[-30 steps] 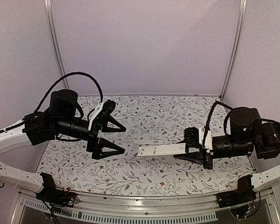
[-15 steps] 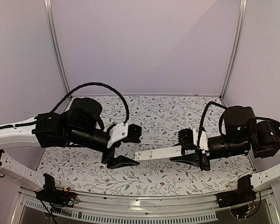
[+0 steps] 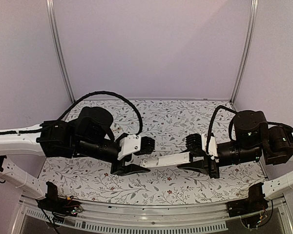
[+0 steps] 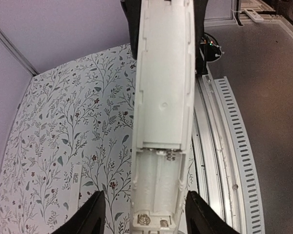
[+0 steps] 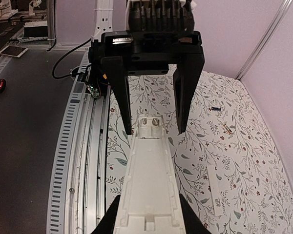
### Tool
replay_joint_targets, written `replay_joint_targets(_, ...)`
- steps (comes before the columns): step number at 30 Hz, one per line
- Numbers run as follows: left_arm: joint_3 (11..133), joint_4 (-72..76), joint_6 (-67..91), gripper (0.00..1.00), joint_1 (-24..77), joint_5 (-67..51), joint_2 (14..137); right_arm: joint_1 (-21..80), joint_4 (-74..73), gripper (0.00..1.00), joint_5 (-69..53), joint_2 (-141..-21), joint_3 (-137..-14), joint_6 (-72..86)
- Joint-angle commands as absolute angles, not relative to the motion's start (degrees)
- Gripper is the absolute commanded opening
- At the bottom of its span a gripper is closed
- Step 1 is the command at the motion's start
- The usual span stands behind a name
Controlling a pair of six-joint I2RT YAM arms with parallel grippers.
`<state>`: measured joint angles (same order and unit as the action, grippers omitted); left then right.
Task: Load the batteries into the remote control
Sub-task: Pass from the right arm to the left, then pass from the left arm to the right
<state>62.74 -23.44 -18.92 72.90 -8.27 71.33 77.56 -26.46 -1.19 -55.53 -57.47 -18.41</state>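
Clamping the remote control [image 3: 168, 159] in right jaws, left jaws apart, flanking its open battery end

The black-and-white left arm [image 3: 24, 141] reaches in from the frame's left and the right arm [image 3: 278, 146] from its right, wrists level and facing each other. The black two-finger left pincer [image 3: 147, 157] straddles, jaws apart, the free end of the slim white plastic remote control [image 3: 168, 159], which the right pincer [image 3: 189, 155] clamps.
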Motion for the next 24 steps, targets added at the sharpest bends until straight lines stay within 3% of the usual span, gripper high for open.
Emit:
replay_joint_targets(1,63.65,-23.40,-20.10,0.55,74.27,-6.81,72.62,77.12,-24.09,0.00,-1.67,-55.54,-58.62,-17.27)
replay_joint_targets(6,63.81,-23.37,-19.91,0.50,74.51,-6.88,73.19,77.06,-23.78,0.00,-1.83,-55.46,-58.45,-17.06)
replay_joint_targets(11,63.76,-22.75,-19.03,0.31,74.58,-6.72,72.87,76.87,-23.62,0.04,-1.59,-55.61,-58.24,-17.05)
replay_joint_targets(14,63.06,-20.89,-17.10,0.18,74.51,-4.53,72.38,76.29,-22.60,0.23,-0.67,-55.38,-57.73,-15.63)
replay_joint_targets(17,61.16,-15.79,-13.72,0.09,74.21,-0.74,71.29,74.64,-20.95,0.62,1.72,-54.24,-56.62,-12.38)
replay_joint_targets(19,60.28,-13.40,-11.48,0.05,74.18,2.12,71.23,73.40,-19.74,0.78,4.38,-53.31,-55.88,-9.13)
replay_joint_targets(21,60.19,-11.46,-8.70,0.00,74.18,6.94,71.83,71.38,-19.41,0.84,6.12,-52.55,-55.64,-6.03)
replay_joint_targets(24,61.22,-10.30,-6.08,0.00,74.28,14.21,73.59,67.27,-18.75,0.92,7.52,-51.88,-55.63,1.76)
